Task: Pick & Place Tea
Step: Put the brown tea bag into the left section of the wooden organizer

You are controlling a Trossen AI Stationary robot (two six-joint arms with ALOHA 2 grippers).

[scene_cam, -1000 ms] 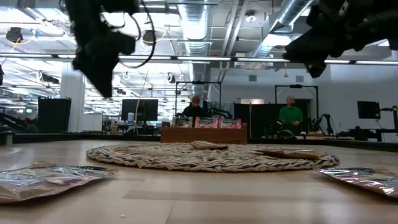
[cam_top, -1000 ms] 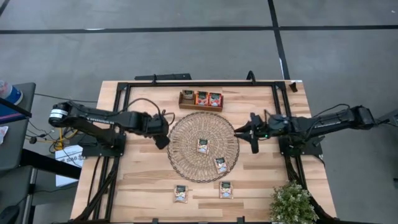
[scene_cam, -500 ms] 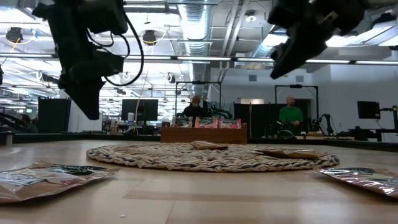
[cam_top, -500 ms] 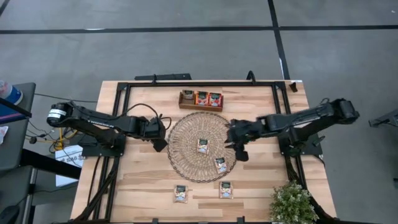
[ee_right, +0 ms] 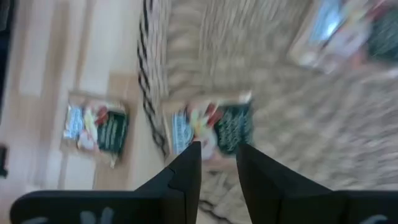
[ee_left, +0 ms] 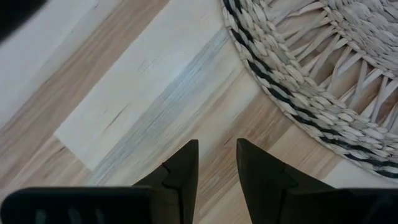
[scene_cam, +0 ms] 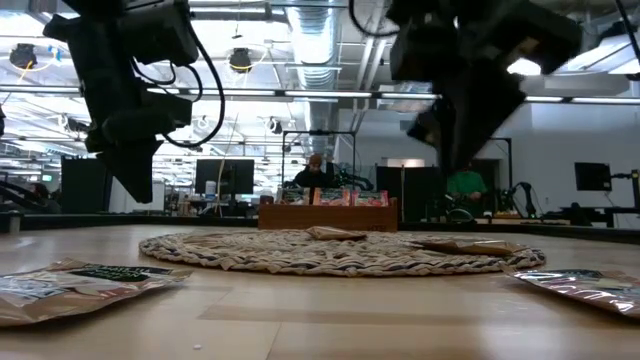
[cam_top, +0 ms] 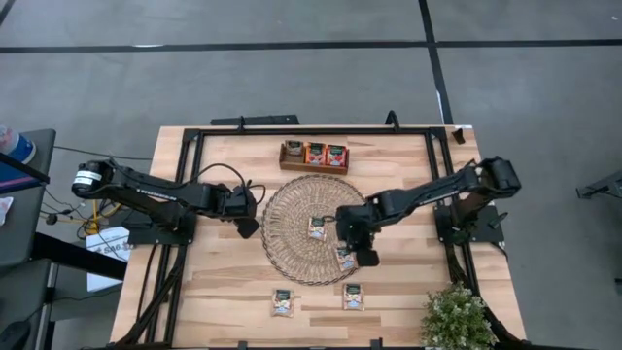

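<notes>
**Right arm over the mat's lower-right sachet**

While four pale sachets lie loose in the lower half of the high view, three more sit in a wooden tray [cam_top: 314, 156] near the top centre of the table [cam_top: 224, 282]. One sachet [cam_top: 317, 227] rests near the middle of the round woven mat [cam_top: 316, 228], and a second sachet [cam_top: 346, 258] lies at the mat's lower-right rim. Two others rest on bare wood below the mat: the left floor sachet [cam_top: 283, 302] and the right floor sachet [cam_top: 353, 296], side by side but apart.

Reaching in from the right of the frame, the right gripper [cam_top: 361, 243] hangs over the mat between the two sachets there, close to the rim one. Its wrist view shows the fingers [ee_right: 186, 171] with a narrow gap between them and nothing held; the rim sachet [ee_right: 208, 129] shows just beyond the tips, blurred, with another sachet [ee_right: 96, 127] on the wood past the mat's dark-striped edge.

At centre left of the high view, the left gripper [cam_top: 249, 222] waits just off the mat's left rim. Its fingers [ee_left: 180, 174] also stand slightly apart, empty, above bare wood beside the mat [ee_left: 311, 68].
</notes>
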